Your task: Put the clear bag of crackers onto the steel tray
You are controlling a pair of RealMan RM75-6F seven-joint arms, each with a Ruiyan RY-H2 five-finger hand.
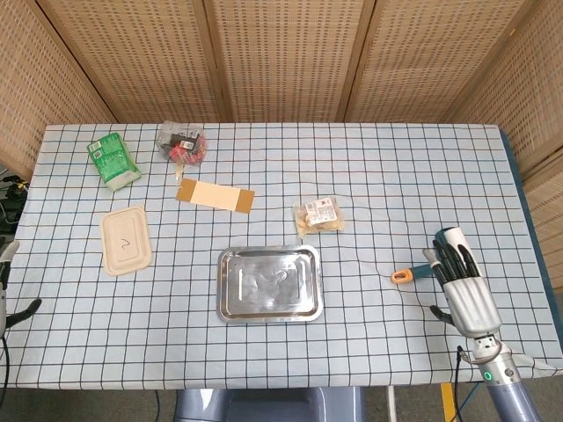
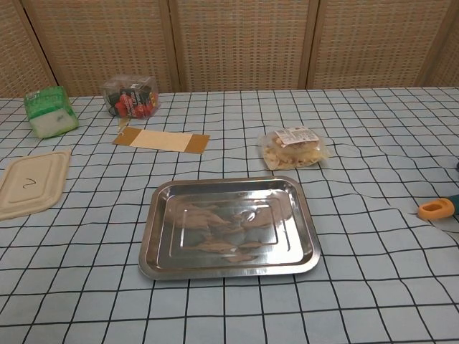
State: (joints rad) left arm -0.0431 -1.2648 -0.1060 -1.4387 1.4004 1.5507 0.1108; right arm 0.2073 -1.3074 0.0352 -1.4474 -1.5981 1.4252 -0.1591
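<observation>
The clear bag of crackers (image 1: 318,215) (image 2: 293,148) lies flat on the checked cloth, just beyond the right far corner of the steel tray (image 1: 230,301) (image 2: 154,254), which holds nothing. My right hand (image 1: 459,283) hovers at the table's right front, fingers straight and apart, holding nothing, well right of the bag. At the left edge of the head view only a sliver of my left hand (image 1: 7,290) shows, too little to tell its state. Neither hand appears in the chest view.
An orange-handled tool (image 1: 413,273) (image 2: 437,208) lies beside my right hand. A beige lid (image 1: 126,239), a brown card (image 1: 215,194), a green pack (image 1: 113,161) and a clear plastic box of red items (image 1: 181,142) sit on the left and far side.
</observation>
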